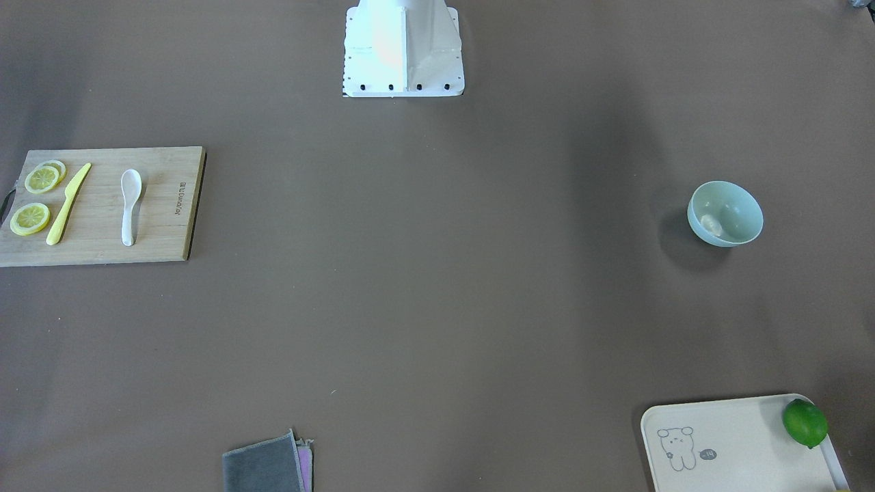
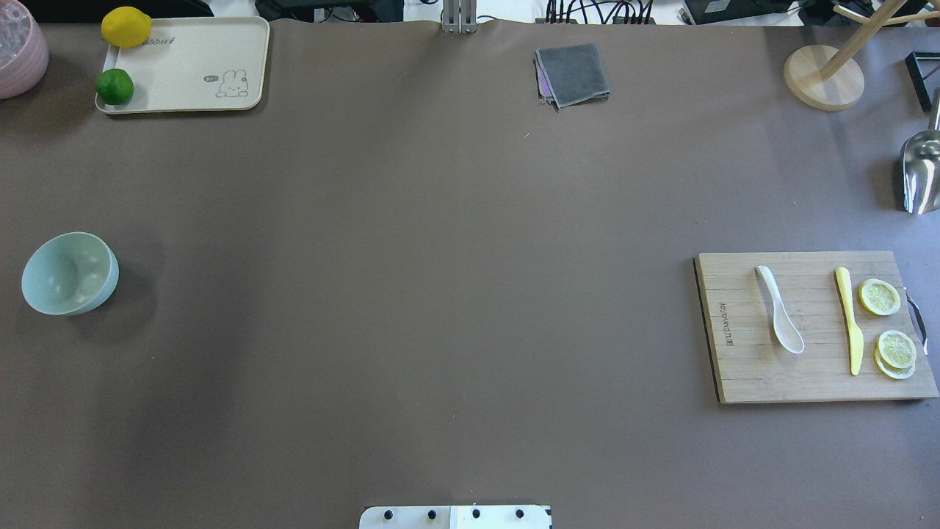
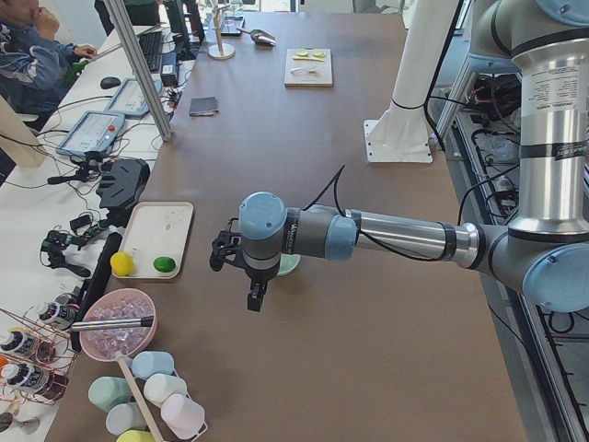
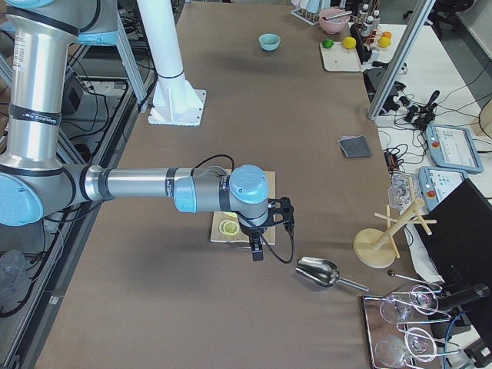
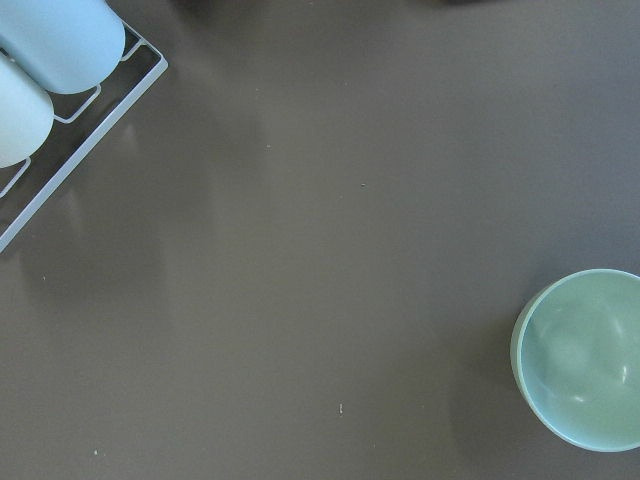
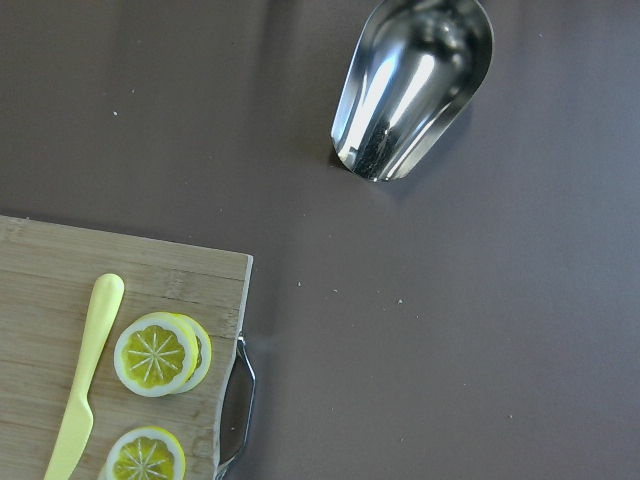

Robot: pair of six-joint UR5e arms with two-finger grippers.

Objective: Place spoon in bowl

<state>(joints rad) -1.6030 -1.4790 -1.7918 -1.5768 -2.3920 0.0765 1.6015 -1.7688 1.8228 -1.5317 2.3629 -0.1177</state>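
A robotics lab: teach pendants (image 4: 452,147), loose cables (image 2: 580,11) and a seated operator (image 3: 28,55) flank the brown surface (image 2: 440,257).

One spoon (image 1: 129,208) — one bowl (image 1: 737,208)

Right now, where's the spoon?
Overhead view, right side: the spoon lies on the cutting board, left of the yellow knife, far from the bowl.

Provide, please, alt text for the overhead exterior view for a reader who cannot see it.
A white spoon lies on a wooden cutting board at the right of a brown table, beside a yellow knife and lemon slices; a mint-green bowl sits at the far left. No robot arm shows.
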